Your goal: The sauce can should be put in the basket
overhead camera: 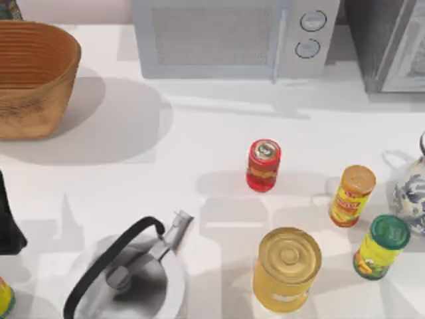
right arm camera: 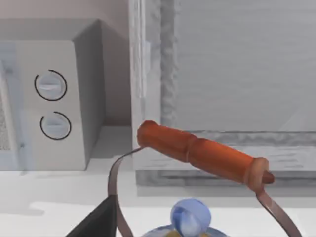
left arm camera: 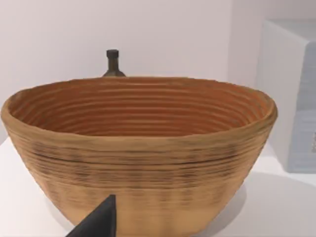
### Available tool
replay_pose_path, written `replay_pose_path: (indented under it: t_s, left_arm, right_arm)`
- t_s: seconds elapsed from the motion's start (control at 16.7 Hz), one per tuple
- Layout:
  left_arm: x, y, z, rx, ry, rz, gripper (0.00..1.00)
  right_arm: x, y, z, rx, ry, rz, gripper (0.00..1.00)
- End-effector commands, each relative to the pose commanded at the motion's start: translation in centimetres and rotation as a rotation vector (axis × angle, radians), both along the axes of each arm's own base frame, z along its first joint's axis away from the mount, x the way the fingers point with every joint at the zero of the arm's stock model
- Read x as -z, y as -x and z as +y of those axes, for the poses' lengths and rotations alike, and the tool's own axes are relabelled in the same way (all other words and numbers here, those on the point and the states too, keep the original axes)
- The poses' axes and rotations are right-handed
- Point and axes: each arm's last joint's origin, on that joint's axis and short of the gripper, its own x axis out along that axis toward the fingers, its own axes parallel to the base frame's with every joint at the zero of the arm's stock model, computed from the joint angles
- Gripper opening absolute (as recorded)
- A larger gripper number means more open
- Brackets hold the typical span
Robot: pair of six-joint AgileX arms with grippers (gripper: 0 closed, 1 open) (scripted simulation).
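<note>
This is a rendered kitchen. A white worktop (overhead camera: 199, 146) runs up to a plain wall, and a microwave (overhead camera: 232, 36) with two round dials stands at the back of it. Beside the microwave sits a grey cabinet-like appliance (overhead camera: 388, 43). Kitchen goods crowd the worktop: a metal kettle (overhead camera: 126, 276) with a black handle, a blue-and-white teapot (overhead camera: 413, 193), cans and jars of food, and a woven wicker basket (overhead camera: 33, 80). A dark bottle (left arm camera: 113, 63) stands behind the basket.

The sauce can (overhead camera: 263, 165) stands upright, well apart from the basket (overhead camera: 34, 80).
</note>
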Motion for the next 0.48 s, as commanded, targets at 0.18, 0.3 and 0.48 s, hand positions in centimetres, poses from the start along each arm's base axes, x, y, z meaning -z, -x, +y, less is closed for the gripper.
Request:
replay_pose_path:
  t_s: [0.18,0.3,0.48]
  left_arm:
    - [-0.1,0.0,0.0,0.004,-0.001,0.000,1.00]
    - [-0.6,-0.2,-0.1,0.024,-0.003,-0.001,1.00]
    - [-2.4,-1.1,-0.5,0.100,-0.006,-0.009,1.00]
  right_arm:
    - [0.0,0.0,0.0,0.000,0.000,0.000,1.00]
    - [0.0,0.0,0.0,0.000,0.000,0.000,1.00]
    - [0.0,0.0,0.0,0.000,0.000,0.000,1.00]
